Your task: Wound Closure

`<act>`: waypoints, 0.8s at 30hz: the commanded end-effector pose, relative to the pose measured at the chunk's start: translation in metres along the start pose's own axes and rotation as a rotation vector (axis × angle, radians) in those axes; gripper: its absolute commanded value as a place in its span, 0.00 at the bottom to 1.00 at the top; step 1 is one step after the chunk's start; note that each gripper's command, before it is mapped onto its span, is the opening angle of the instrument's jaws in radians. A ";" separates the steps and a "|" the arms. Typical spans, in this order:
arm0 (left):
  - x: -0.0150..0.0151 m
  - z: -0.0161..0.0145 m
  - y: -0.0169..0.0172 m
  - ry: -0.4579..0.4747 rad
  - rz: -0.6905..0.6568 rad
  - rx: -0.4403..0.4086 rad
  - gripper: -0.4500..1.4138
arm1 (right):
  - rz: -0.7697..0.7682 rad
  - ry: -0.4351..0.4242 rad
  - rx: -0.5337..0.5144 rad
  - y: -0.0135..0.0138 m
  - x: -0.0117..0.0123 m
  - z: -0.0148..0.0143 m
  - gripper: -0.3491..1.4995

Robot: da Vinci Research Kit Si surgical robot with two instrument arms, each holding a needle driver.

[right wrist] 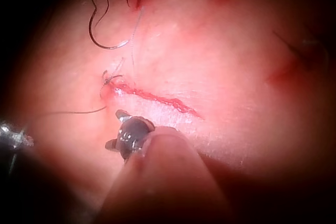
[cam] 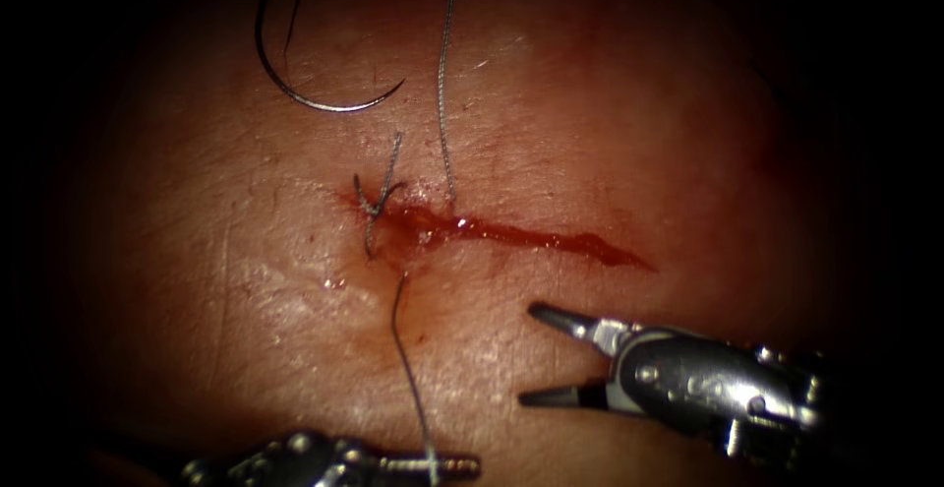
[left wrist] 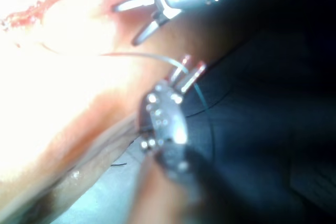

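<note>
While the left gripper (cam: 447, 465) is clenched on the thread (cam: 408, 369) at the near edge of the tissue (cam: 610, 103), the right gripper (cam: 541, 354) hangs released beside it, jaws wide apart and grasping nothing, just short of the cut (cam: 531, 236). The needle (cam: 315, 93) lies free on the tissue's surface near its far edge, left of the cut's left end, not in the tissue and held by neither tool. A knot (cam: 374, 202) with short ends sits at the cut's left end, and a second strand (cam: 442, 103) runs from the cut's far lip toward the far edge. Red fluid (cam: 423, 226) pools along the cut's left part.

By my reading, one stitch is tied and the thread is being managed at a second one; most of the cut to the right stays unclosed. Any next move calls for keeping the held strand taut without tearing the cut's lip, and for the open right gripper to meet the thread or needle cleanly.
</note>
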 end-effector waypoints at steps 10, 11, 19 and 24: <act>-0.0008 -0.0006 0.0014 -0.012 0.039 -0.020 0.05 | 0.004 0.008 0.002 -0.0002 0.0004 0.0008 0.91; -0.0008 -0.0006 0.0014 -0.009 0.045 -0.022 0.00 | 0.004 0.008 0.002 -0.0002 0.0004 0.0008 0.91; 0.0002 -0.0027 0.0003 0.004 0.082 -0.038 0.00 | 0.019 0.063 -0.037 0.0007 0.0016 0.0007 0.82; 0.0022 -0.0048 -0.0016 -0.026 0.070 -0.019 0.00 | -0.028 0.148 -0.094 0.0033 0.0047 0.0029 0.72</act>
